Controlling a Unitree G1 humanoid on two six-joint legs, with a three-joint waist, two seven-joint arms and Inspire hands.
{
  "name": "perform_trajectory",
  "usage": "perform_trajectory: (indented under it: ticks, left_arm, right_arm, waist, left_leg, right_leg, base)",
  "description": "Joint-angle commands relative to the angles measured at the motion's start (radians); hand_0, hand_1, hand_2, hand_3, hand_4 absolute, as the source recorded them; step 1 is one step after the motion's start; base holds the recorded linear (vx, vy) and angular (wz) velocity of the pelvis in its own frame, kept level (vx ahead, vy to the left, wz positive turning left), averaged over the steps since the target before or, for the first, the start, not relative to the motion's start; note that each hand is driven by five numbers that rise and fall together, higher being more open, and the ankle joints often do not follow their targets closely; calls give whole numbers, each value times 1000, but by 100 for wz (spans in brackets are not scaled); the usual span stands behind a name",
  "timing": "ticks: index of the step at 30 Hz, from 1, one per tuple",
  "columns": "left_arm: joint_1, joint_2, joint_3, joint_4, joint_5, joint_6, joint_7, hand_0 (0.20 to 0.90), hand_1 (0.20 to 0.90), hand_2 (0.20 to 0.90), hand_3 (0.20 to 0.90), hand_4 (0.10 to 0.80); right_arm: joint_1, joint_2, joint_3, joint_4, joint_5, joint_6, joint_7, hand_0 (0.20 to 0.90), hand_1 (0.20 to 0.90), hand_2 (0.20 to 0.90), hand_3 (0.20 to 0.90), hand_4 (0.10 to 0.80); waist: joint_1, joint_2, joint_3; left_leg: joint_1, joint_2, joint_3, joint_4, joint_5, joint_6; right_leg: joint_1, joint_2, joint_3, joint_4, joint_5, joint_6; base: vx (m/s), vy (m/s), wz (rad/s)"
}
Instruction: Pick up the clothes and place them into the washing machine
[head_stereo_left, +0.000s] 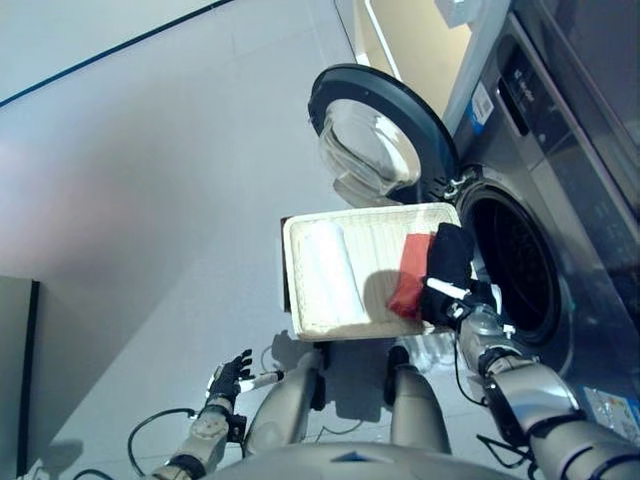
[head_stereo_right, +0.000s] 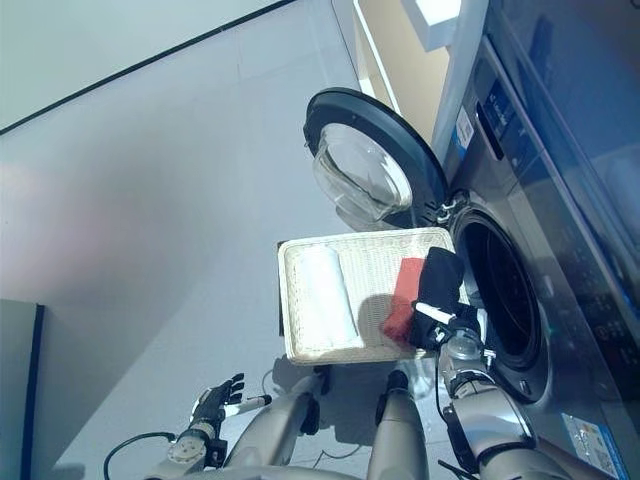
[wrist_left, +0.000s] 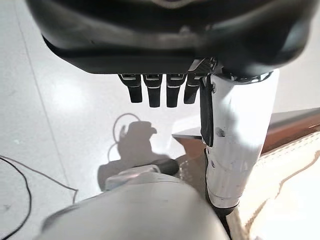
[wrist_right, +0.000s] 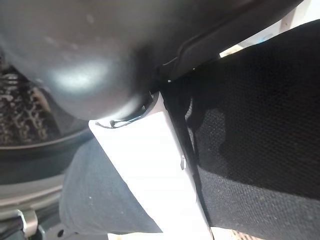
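left robot hand low at lower left of the frame over the pale grey floor, fingers relaxed and spread, holding nothing. right robot hand at lower right centre, white-covered thumb and fingers clamped on a black knit garment at the right end of the basket, just beside the drum opening; the right wrist view shows black fabric pressed against the thumb. cream woven rectangular laundry basket sits mid-frame, in front of the machine. inside it: a white folded cloth on the left side, a red cloth right of centre, touching the black garment. grey front-loading washing machine fills the right edge, dark drum open. its round glass door is swung wide, upper centre, beyond the basket.
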Motion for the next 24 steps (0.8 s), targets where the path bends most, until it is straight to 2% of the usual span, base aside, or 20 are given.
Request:
perform_trajectory:
  ticks: [1, 12, 15, 16, 19, 22, 24]
  left_arm:
    - [-10, 33, 48, 51, 10, -31, 33, 900, 900, 900, 900, 800]
    - [-4, 28, 34, 32, 19, -43, 45, 900, 900, 900, 900, 800]
    - [3, 29, 17, 2, 17, -58, 57, 900, 900, 900, 900, 800]
    - [18, 30, -6, -31, 20, -71, 65, 900, 900, 900, 900, 800]
    - [26, 39, -22, -65, 14, -82, 73, 900, 900, 900, 900, 800]
    - [15, 53, -33, -73, -1, -82, 80, 900, 900, 900, 900, 800]
    - [4, 60, -27, -82, -20, -79, 75, 900, 900, 900, 900, 800]
  right_arm:
    - [-16, -35, 0, -50, -16, -72, -8, 200, 200, 200, 200, 300]
    - [11, -13, -23, -84, 4, -99, -32, 200, 200, 200, 200, 300]
    - [-9, -20, -38, -100, -9, -120, -93, 200, 200, 200, 200, 300]
    - [-39, -27, -60, -96, -10, -136, -151, 200, 200, 200, 200, 300]
    - [-78, -30, -77, -99, -3, -148, -196, 200, 200, 200, 200, 300]
    - [-121, -24, -103, -112, 86, -180, -208, 200, 200, 200, 200, 300]
    - [-136, -8, -167, -160, 288, -238, -155, 200, 200, 200, 200, 300]
  waist:
    - [12, -24, -6]
    - [11, -35, -16]
    - [13, -22, 1]
    - [19, -12, 17]
    - [21, -2, 42]
    - [13, -10, 79]
    - [4, -19, 93]
  left_leg:
    - [30, -70, 26, 41, -89, -9]
    - [52, -71, 15, 34, -86, -7]
    - [29, -76, 14, 48, -86, -2]
    - [10, -82, 18, 75, -98, 4]
    - [-27, -84, 25, 116, -102, 9]
    - [-109, -87, 36, 238, -150, 18]
    - [-166, -85, 41, 325, -188, 23]
  right_leg:
    - [148, -3, 0, -355, 240, 35]
    - [173, -6, -11, -365, 243, 39]
    - [143, -12, -13, -348, 245, 41]
    - [121, -14, -11, -316, 234, 40]
    - [82, -16, -12, -277, 233, 38]
    - [10, -17, -1, -161, 189, 31]
    - [-39, -18, 4, -81, 156, 25]
  base:
    - [0, 0, 0]
    - [1, -2, 4]
    - [-87, 37, 1]
    - [-74, 47, 0]
    - [-96, 47, -6]
    - [-96, 33, -1]
    - [-55, 23, 6]
